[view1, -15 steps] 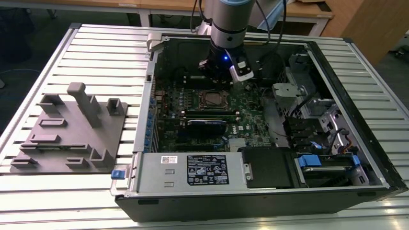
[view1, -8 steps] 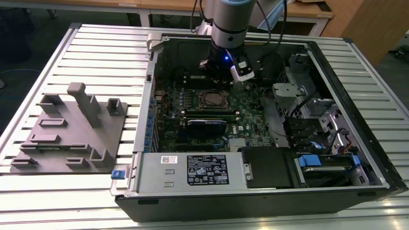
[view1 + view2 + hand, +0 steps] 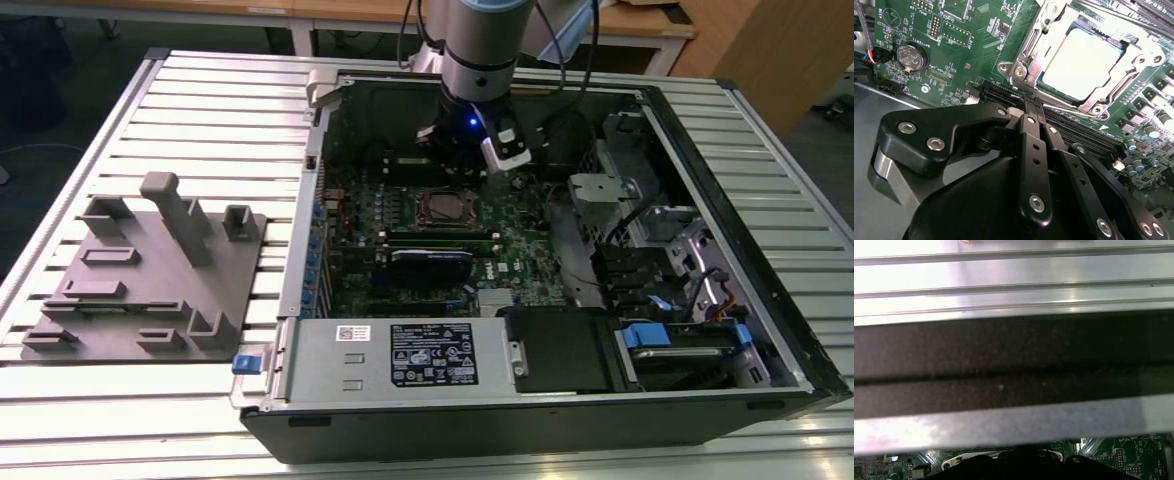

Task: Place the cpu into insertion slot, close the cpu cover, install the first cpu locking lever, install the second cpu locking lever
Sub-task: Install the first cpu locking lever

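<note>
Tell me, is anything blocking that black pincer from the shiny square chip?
Nothing visible does: in the second wrist view the black pincer sits beside the pale silver square chip, framed by the thin silver metal cover, only the socket's low metal edge and lever between.

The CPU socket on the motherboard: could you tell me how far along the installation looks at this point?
Done: the cpu lies in the insertion slot, and the cpu cover frames it, apparently lowered. In hand: the gripper, fingers together and holding nothing, sits at the socket's edge in the second wrist view. Left: I cannot tell whether either locking lever is latched.
</note>
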Action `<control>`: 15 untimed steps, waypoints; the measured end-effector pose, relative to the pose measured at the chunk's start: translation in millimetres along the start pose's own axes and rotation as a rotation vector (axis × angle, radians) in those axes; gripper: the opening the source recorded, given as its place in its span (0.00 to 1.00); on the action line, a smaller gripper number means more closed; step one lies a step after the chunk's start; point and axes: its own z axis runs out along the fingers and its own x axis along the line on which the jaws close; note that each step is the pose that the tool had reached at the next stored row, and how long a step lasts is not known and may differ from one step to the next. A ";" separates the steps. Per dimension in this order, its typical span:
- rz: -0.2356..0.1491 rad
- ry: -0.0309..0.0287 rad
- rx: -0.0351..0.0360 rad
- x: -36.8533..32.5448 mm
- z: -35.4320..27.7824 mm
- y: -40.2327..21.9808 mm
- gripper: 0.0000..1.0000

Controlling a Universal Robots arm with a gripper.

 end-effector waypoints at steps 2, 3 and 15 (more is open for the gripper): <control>0.000 -0.0001 0.0014 0.0 0.3 0.0 0.11; 0.000 -0.0002 0.0022 0.1 0.4 -0.1 0.11; 0.000 -0.0004 0.0059 0.1 2.0 -0.3 0.11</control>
